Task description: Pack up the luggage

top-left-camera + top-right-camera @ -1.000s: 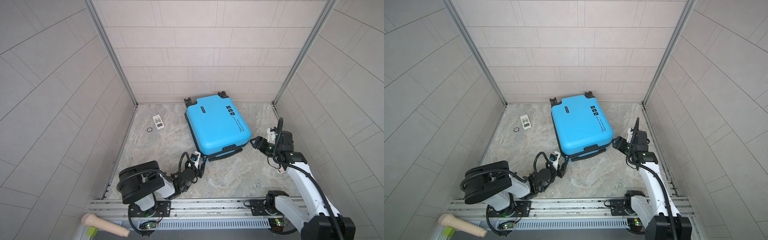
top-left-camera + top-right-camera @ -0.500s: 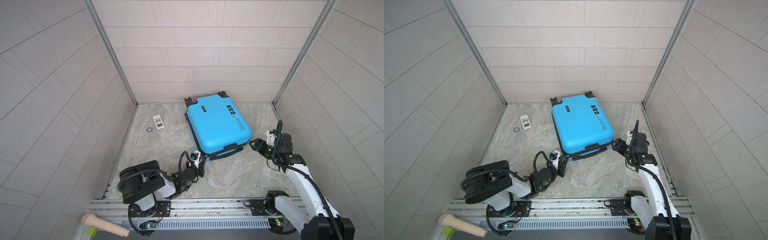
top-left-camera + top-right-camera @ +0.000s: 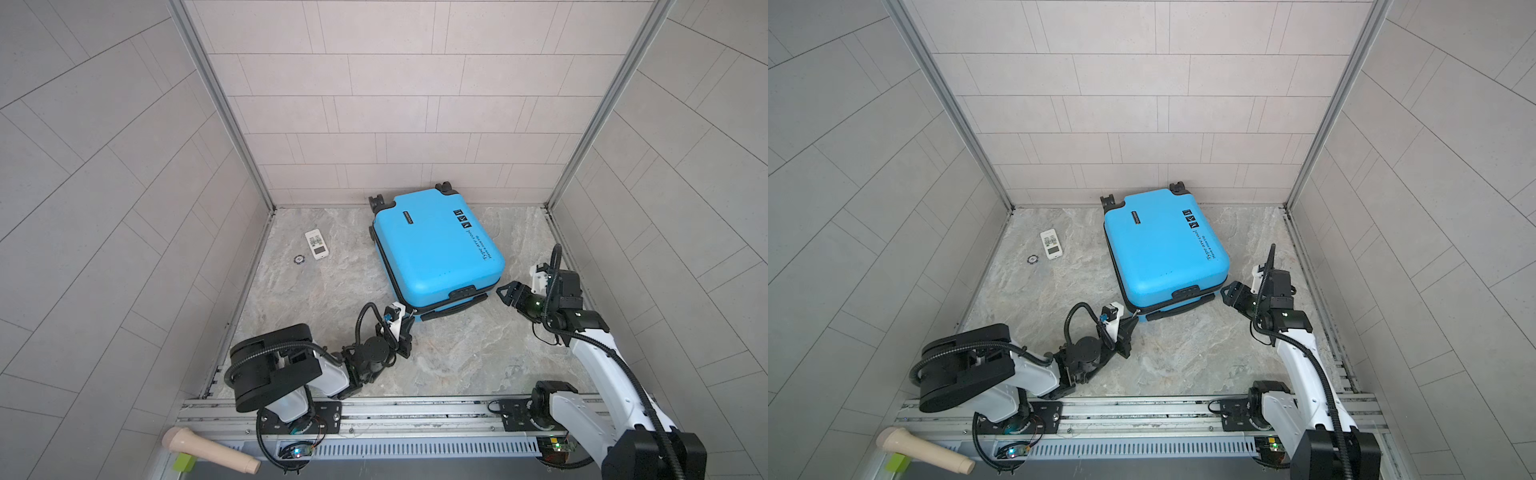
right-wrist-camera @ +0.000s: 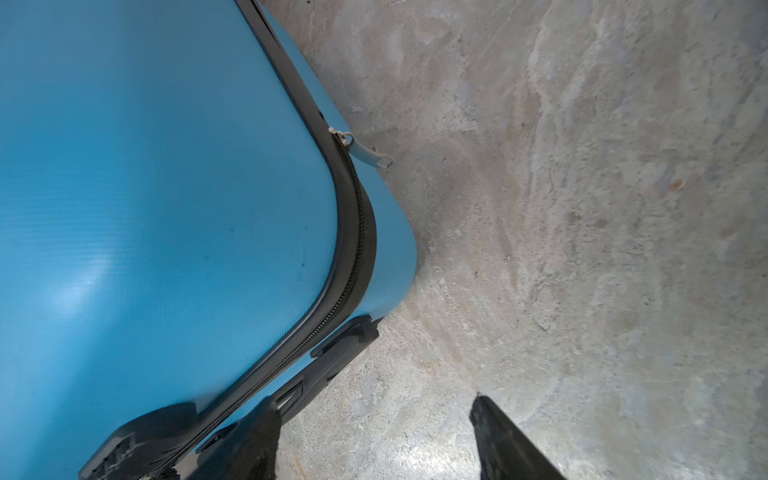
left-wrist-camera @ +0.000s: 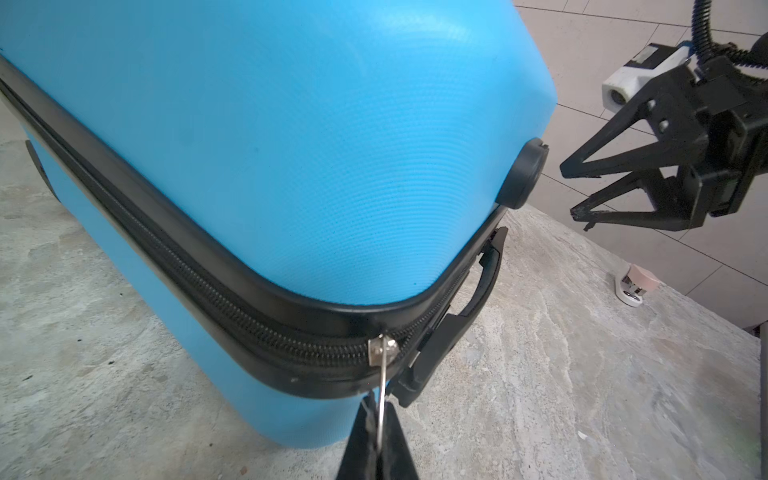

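Blue luggage (image 3: 432,245) lies flat, lid down, on the stone-patterned floor (image 3: 332,291), wheels toward the back wall. The left pincer (image 5: 377,417) is pinched tight on the metal zipper pull (image 5: 383,370) (at a near corner). The right pincer (image 4: 374,411) gapes empty, its 2 fingers apart, beside the other near corner.

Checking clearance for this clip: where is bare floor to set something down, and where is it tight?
Bare: floor between remote and suitcase; middle floor between suitcase and rail. Tight: suitcase's near edge, left gripper shut on zipper pull, right gripper open alongside.
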Robot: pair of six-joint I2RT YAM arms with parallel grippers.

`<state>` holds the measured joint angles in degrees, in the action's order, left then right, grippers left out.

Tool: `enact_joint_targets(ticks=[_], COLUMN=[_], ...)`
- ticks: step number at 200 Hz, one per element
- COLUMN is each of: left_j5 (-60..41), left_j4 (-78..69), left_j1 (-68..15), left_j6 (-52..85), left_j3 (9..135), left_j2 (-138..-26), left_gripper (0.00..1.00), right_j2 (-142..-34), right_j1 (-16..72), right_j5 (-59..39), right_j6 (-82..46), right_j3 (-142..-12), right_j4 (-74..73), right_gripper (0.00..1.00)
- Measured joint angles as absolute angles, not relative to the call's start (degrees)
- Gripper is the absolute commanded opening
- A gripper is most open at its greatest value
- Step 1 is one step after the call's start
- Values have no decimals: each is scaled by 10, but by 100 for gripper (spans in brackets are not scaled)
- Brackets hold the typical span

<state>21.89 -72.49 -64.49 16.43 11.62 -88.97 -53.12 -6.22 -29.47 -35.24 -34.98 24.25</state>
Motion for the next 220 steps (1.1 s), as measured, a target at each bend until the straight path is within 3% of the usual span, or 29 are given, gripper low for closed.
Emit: enact_joint_targets(ticks=[88,133,211,220], left_j5=[224,232,238,238], left_j4=[-737,-743,-750,-748], left_j1=[-645,-646,-648,-648], left_j6=[165,164,167,167], left_j3=[123,127,130,130], left_j2=[-887,-894,-903,-903], left_gripper=[10,0,0,0], right_j2=[-559,-559,-562,-568], right_j1=[-63,-63,-65,-70], right_j5=[-303,-304,-305,-308], right_j6=[-361,-361,-360,-360], right_j3=[-366,-366,-366,-366], right_j4=[236,236,235,233], right_gripper=[75,75,76,72])
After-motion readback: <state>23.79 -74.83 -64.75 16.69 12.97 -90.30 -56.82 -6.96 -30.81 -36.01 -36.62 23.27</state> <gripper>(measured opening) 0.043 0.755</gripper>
